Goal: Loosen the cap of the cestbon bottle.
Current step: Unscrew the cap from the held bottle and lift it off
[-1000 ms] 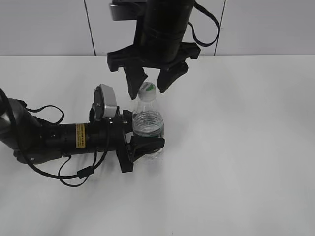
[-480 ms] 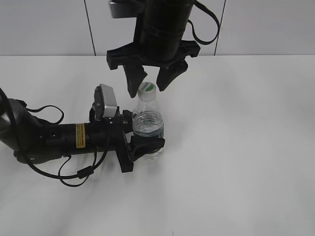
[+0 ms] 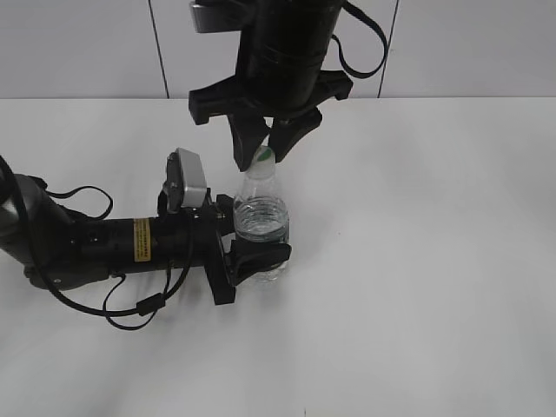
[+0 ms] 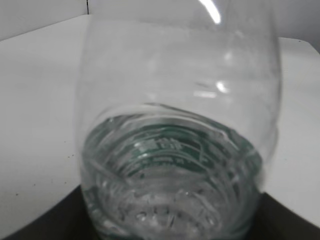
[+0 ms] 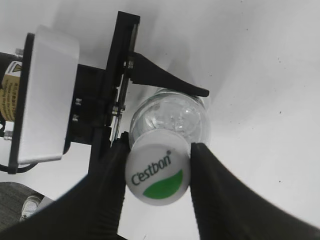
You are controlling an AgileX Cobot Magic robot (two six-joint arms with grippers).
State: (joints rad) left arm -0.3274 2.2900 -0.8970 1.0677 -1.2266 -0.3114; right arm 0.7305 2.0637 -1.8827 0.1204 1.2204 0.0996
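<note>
Standing upright on the table (image 3: 417,287), the cestbon bottle (image 3: 260,228) is clamped by the left gripper (image 3: 252,248); the cap (image 5: 157,173) is bracketed directly beneath the right gripper (image 5: 157,172), fingers touching both sides, grasp apparently closed

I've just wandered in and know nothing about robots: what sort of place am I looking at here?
Probably a robot test bench or lab. A bare white table against plain white panels holds only one small water bottle; the left gripper grips its body while the right gripper closes around its cap.
</note>
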